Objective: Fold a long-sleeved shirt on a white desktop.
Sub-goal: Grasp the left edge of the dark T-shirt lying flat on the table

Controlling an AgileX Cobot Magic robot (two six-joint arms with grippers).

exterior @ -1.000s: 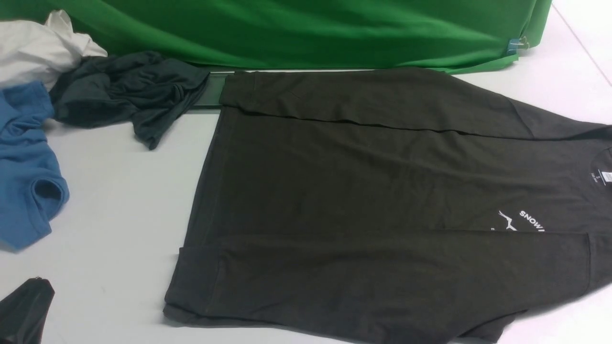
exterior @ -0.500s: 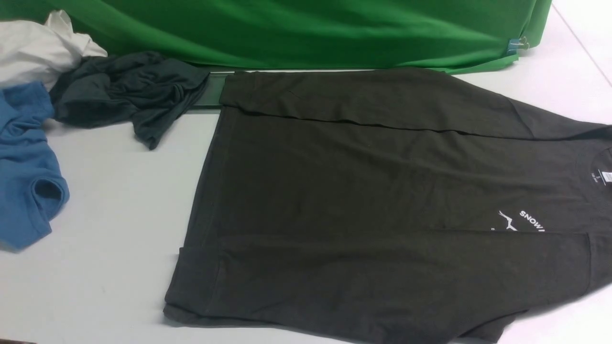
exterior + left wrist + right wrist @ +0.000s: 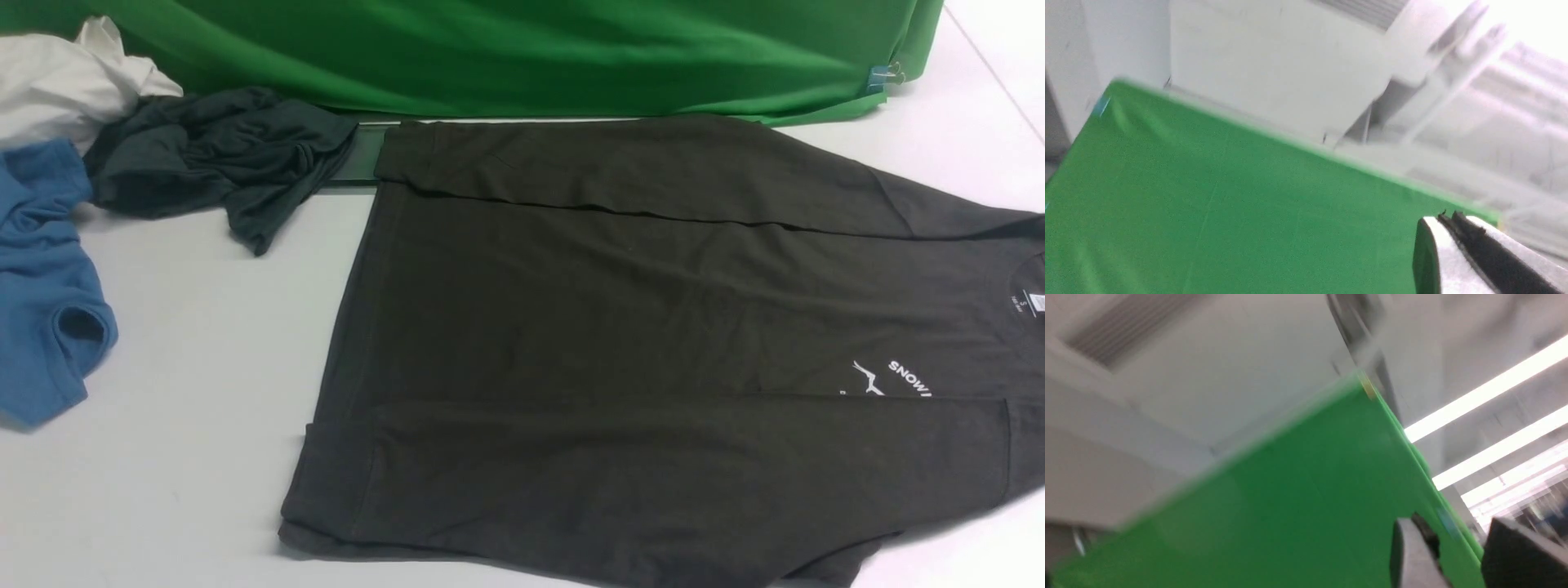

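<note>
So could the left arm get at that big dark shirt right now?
Probably yes: the shirt lies flat, nothing on it, bare table along its left edge. But the arm is outside the front view, its shut fingers aimed at the green cloth.

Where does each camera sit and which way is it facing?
Front view: between the arms, looking forward and down at the long-sleeved shirt on the white desktop; no arm shows.
Left wrist view: on the left wrist, tilted up at green backdrop and ceiling; shut left hand shows.
Right wrist view: on the right wrist, tilted up toward ceiling lights; open right hand shows.
Shared: all three see the green backdrop.
</note>
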